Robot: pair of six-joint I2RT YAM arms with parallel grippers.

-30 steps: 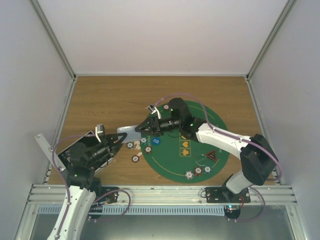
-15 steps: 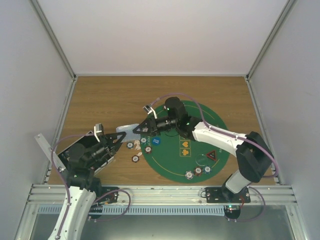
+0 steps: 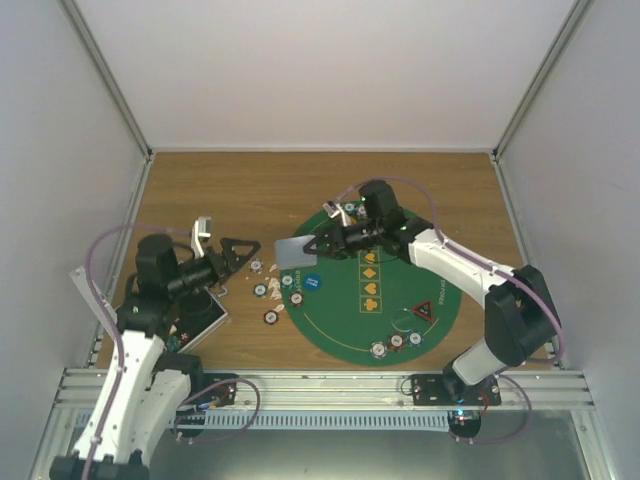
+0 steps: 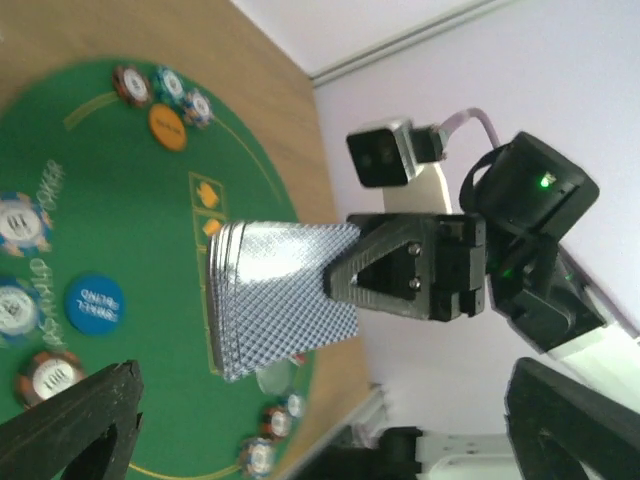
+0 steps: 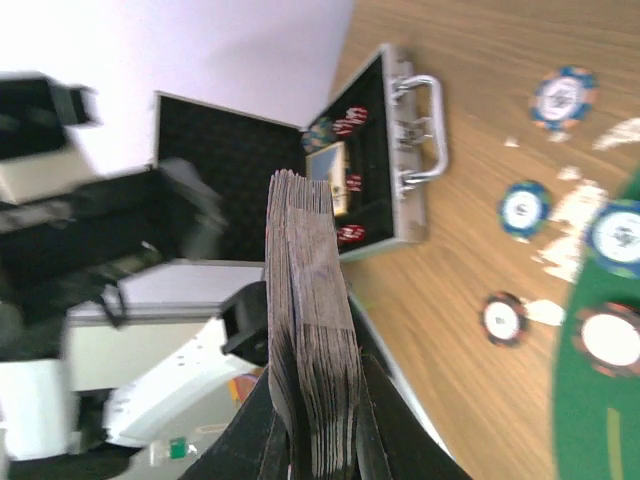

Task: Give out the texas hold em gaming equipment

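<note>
My right gripper (image 3: 312, 243) is shut on a deck of grey-backed playing cards (image 3: 294, 252), held roughly flat above the left rim of the green mat (image 3: 440, 270). The left wrist view shows the deck (image 4: 280, 300) gripped at its right end. In the right wrist view the cards (image 5: 310, 330) sit squeezed between my right gripper (image 5: 315, 440). My left gripper (image 3: 236, 250) stands open and empty, a little left of the deck. Striped poker chips (image 3: 262, 290) lie scattered below the deck. A blue disc (image 3: 312, 283) and a red-black triangle marker (image 3: 422, 312) lie on the mat.
An open black case (image 5: 370, 170) with chips inside lies at the left front, under my left arm (image 3: 150, 290). More chips (image 3: 397, 341) sit at the mat's near edge. An orange disc (image 4: 167, 127) and chips sit at its far edge. White flecks litter the wood near the chips.
My left gripper let go of the deck and opened wide. My right gripper closed on the deck and carried it slightly right, over the mat's rim.
</note>
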